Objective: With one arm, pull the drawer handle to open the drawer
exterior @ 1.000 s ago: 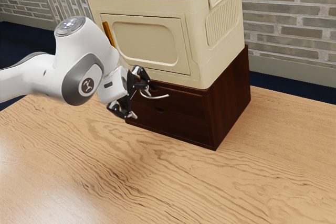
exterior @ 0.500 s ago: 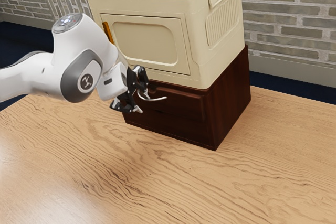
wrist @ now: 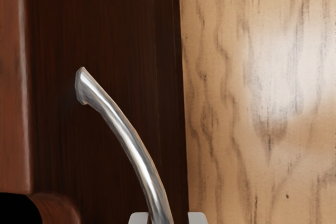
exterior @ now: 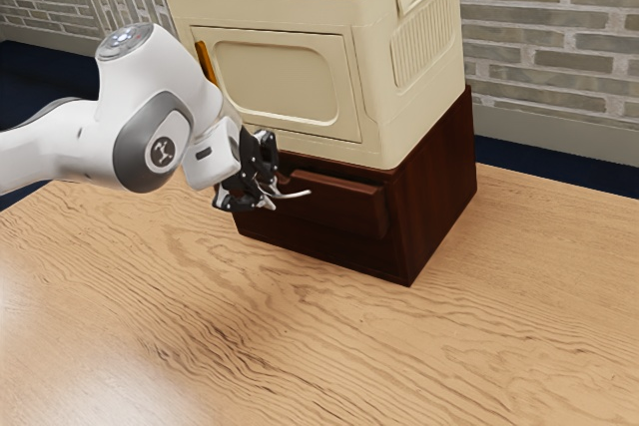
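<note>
My gripper (exterior: 269, 194) is at the front of the dark brown cabinet, shut on the curved silver handle (exterior: 298, 195). The handle's free-looking end sticks out past the fingers toward the exterior view's right. The upper drawer (exterior: 344, 209) stands slightly forward of the cabinet front. In the wrist view the handle (wrist: 128, 140) curves down between the two pale fingertips of my gripper (wrist: 169, 219); where they meet it is partly beyond the lower edge.
A large cream box cabinet (exterior: 280, 77) with rails rests on top of the brown cabinet (exterior: 439, 187). The wooden tabletop (exterior: 300, 346) extends in front and to both sides. A brick wall (exterior: 559, 47) stands behind.
My gripper's fingers have drawn together around the handle. The upper drawer has come slightly out of the cabinet, and the handle has shifted toward the exterior view's left with it.
</note>
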